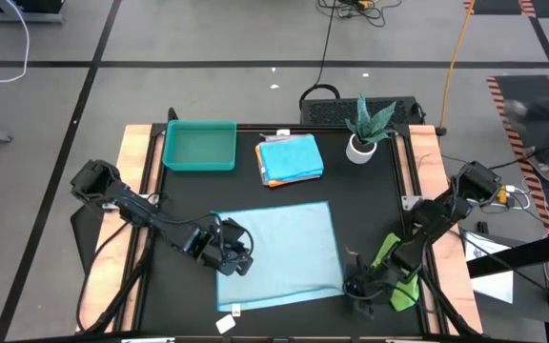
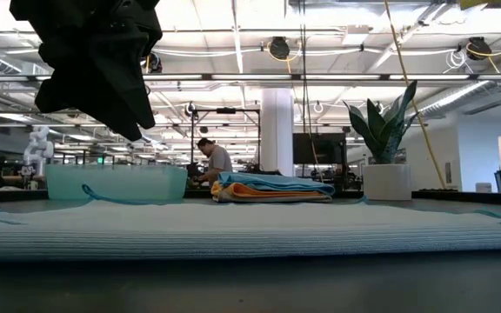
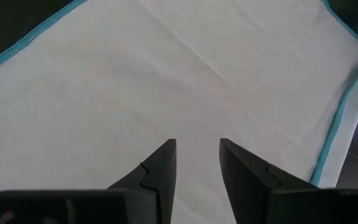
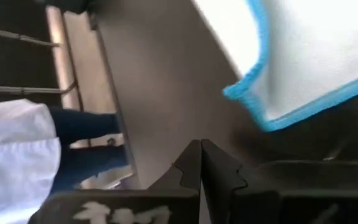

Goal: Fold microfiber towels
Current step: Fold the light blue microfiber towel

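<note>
One pale blue square microfiber towel [image 1: 279, 252] lies flat at frame centre – soft, finely ribbed. Left gripper [image 3: 197, 163] hovers above it, fingers apart; right gripper [image 4: 200, 163] – pressed together

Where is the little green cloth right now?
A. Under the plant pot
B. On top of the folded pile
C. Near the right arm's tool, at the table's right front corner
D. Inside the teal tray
C: the high view shows the small green microfiber cloth lying beside the right arm's tool near the table's right front corner, away from the rigid teal rectangular tray, the folded pile and the white plant pot.
</note>
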